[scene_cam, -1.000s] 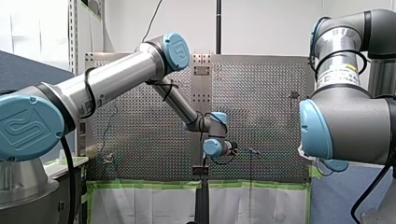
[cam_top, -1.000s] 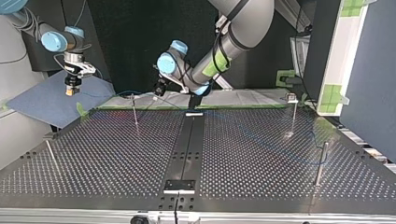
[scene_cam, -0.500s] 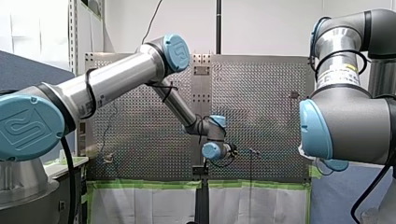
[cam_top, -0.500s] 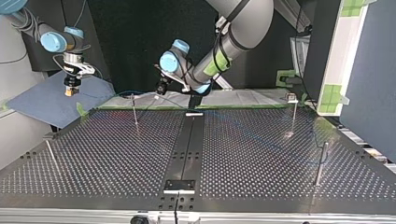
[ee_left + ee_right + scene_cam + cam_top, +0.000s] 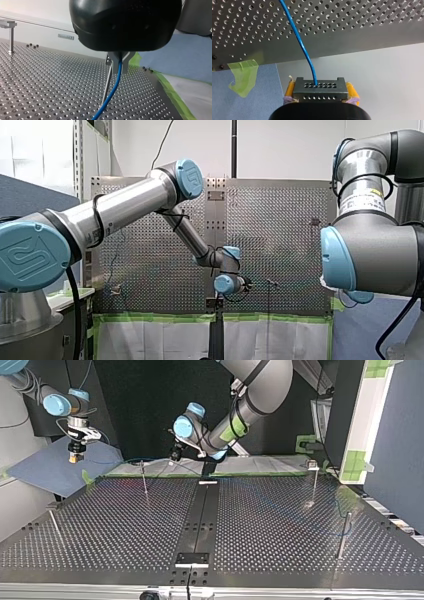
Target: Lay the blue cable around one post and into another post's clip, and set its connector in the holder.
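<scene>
Right wrist view, R end effector (image 5: pixel 320 87) gripping connector (image 5: pixel 320 93), L end effector (image 5: pixel 120 62) pinching blue cable (image 5: pixel 112 90)

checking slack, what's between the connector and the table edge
Only the blue cable, running from the connector in my right gripper to the perforated table; the right wrist view shows it.

- Blue cable (image 5: pixel 113 87): thin, pinched in my left gripper (image 5: pixel 119 66), trailing below it just beside a slim metal post (image 5: pixel 108 82).
- Connector (image 5: pixel 329 94): dark grey holed block, clamped in my right gripper (image 5: pixel 320 87) between yellow pads (image 5: pixel 290 90).
</scene>
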Robot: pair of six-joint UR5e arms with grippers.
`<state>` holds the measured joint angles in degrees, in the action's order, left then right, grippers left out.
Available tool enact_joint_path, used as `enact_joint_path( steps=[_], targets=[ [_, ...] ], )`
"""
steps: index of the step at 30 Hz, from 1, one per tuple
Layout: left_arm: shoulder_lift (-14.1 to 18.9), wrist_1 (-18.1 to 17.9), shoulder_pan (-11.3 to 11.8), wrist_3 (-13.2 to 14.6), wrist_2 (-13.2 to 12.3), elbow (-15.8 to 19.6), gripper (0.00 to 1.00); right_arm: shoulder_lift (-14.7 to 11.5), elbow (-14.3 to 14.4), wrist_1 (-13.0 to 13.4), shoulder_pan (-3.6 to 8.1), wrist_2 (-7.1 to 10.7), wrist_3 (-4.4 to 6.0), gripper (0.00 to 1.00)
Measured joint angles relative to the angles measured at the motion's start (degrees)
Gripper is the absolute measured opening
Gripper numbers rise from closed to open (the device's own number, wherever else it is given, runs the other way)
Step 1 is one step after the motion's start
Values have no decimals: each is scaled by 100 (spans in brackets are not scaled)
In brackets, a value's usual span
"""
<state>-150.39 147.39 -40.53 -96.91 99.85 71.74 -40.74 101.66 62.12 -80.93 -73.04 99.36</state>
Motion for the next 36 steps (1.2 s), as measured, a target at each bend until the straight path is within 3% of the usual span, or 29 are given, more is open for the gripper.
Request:
enact_joint_path(
  steps=[8, 18, 36],
  targets=[
    [-10, 15, 2, -3, -33, 4, 1, 0, 0, -5, 10, 3, 23, 0],
    [-270, 71, -3, -17, -157, -77, 1, 0, 0, -6, 11, 13, 29, 0],
    [-283, 248, 80, -42, -224, -310, 1, 0, -41, -14, 11, 28, 60, 0]
  ],
)
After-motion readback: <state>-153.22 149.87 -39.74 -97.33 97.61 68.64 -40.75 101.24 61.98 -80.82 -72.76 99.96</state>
